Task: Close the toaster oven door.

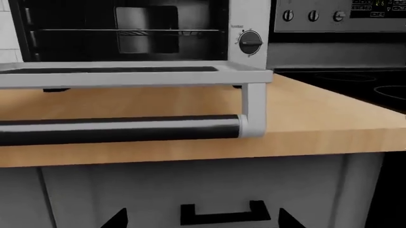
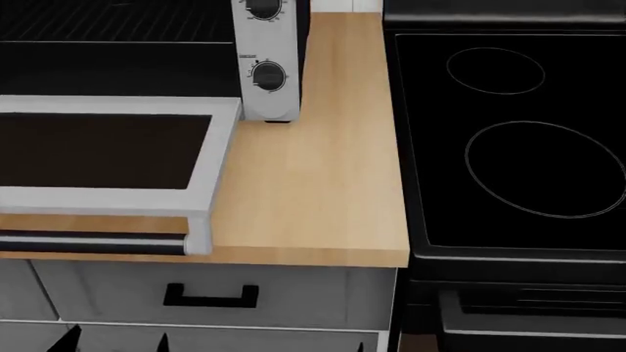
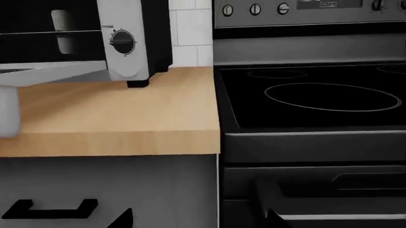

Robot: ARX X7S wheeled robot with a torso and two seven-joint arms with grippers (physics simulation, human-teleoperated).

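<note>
The toaster oven [image 2: 266,59] stands at the back left of the wooden counter, and its knob panel also shows in the right wrist view [image 3: 123,42]. The toaster oven door [image 2: 108,150] hangs open, lying flat over the counter, with its black bar handle [image 1: 120,129] near the counter's front edge. My left gripper [image 1: 201,221] is open and empty, below the counter edge and the handle, in front of the grey drawer. Its fingertips [image 2: 69,341] show in the head view. My right gripper [image 3: 198,219] is open and empty, low in front of the cabinet beside the stove.
A black glass cooktop [image 2: 509,139] adjoins the counter [image 2: 313,183] on the right, with the stove's control panel [image 1: 336,16] behind. A grey drawer with a small black handle [image 2: 210,295] sits under the counter. The stove's oven front [image 3: 317,180] is beside my right gripper.
</note>
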